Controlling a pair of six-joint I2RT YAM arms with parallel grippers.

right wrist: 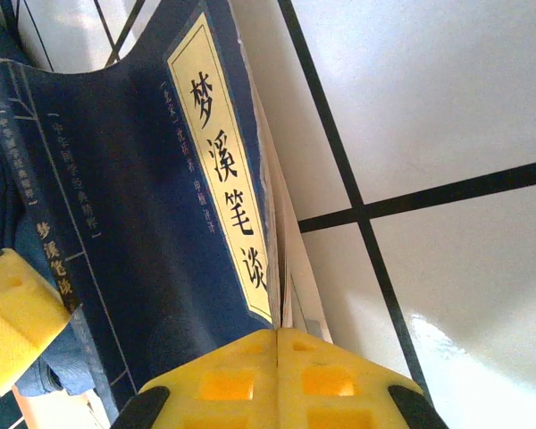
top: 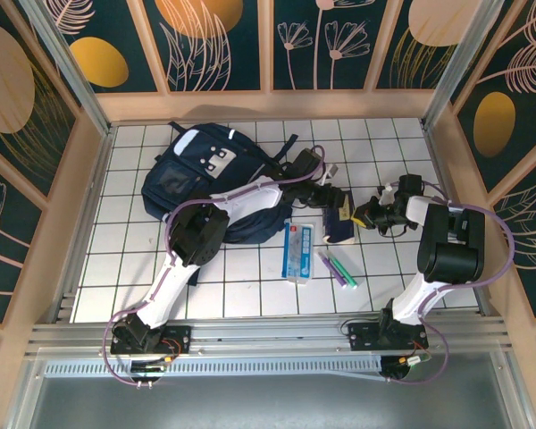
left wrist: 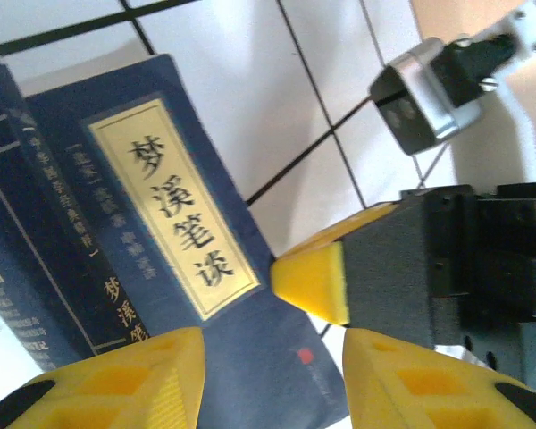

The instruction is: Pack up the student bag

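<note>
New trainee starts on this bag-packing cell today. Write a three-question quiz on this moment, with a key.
1. True or false: the dark-blue book is already inside the navy backpack.
2. What lies just right of the light-blue pencil case? A) two marker pens B) scissors C) a ruler
3. Which end effector has its fingers apart over the book?

Key:
1. False. It lies on the tiled table, outside the backpack.
2. A, one purple and one green.
3. The left end effector; the right end effector is shut.
</note>
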